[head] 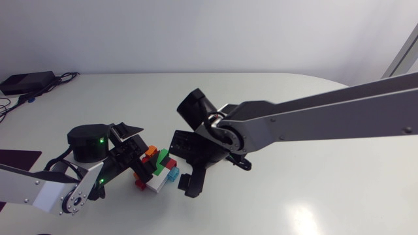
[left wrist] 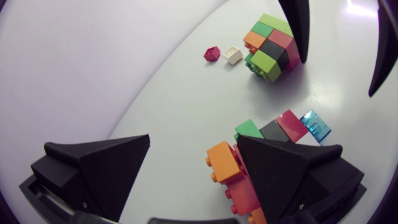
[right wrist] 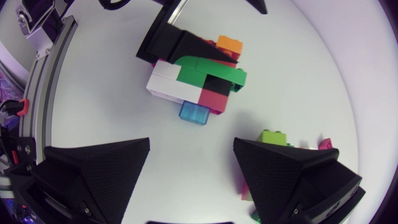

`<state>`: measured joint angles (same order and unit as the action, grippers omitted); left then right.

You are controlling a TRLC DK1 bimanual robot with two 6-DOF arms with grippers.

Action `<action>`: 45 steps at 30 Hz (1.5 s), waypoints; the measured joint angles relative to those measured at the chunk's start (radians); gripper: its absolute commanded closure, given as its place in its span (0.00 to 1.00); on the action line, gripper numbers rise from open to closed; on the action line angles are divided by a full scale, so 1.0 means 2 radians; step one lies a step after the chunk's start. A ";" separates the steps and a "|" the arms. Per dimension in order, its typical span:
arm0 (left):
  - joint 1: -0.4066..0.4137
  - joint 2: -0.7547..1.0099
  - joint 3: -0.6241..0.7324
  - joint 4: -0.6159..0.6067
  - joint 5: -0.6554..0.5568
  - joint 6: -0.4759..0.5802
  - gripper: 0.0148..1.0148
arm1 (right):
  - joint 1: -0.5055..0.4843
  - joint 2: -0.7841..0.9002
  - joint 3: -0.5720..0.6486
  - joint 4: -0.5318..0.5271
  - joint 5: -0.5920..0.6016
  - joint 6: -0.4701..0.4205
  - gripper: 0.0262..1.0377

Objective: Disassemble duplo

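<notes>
Colours of duplo cluster [head: 155,168], lower centre of head view: orange, green, black, red, white; one translucent blue brick [right wrist: 194,112]. On second cluster [left wrist: 272,46]: lime, green, orange, black, red. Loose magenta brick [left wrist: 212,53], cream brick [left wrist: 233,55]. Plain white table [head: 307,196]. Matte black left gripper [left wrist: 193,143], right gripper [right wrist: 191,144].

L claw [left wrist: 193,144], R claw [right wrist: 192,144]: both spread wide, near each other.

Looking like a robotics lab bench: left arm [head: 46,192] & right arm [head: 326,117], grey links w/ blk joints, hanging over plain white table [head: 313,196]. Green status LEDs [head: 101,139] glowing on left arm. Blk box [head: 26,81] w/ cables [head: 62,79] sitting at far corner. Duplo bricks [head: 157,170] lying btw the arms.
</notes>
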<state>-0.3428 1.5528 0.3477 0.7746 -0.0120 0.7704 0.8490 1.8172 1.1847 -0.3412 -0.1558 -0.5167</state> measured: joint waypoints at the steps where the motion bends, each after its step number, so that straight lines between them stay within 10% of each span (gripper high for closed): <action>1: 0.000 0.000 0.000 0.000 0.000 0.000 0.03 | 0.002 0.009 0.002 -0.001 -0.001 0.003 0.08; 30: 0.001 0.000 0.000 0.000 0.000 0.000 0.03 | 0.001 0.128 0.119 -0.021 -0.033 0.068 0.11; 45: 0.004 0.000 0.000 0.000 0.000 0.000 0.03 | -0.002 0.128 0.119 -0.023 -0.032 0.069 0.51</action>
<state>-0.3347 1.5528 0.3477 0.7746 -0.0120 0.7704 0.8459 2.0731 1.4235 -0.3866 -0.2207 -0.3779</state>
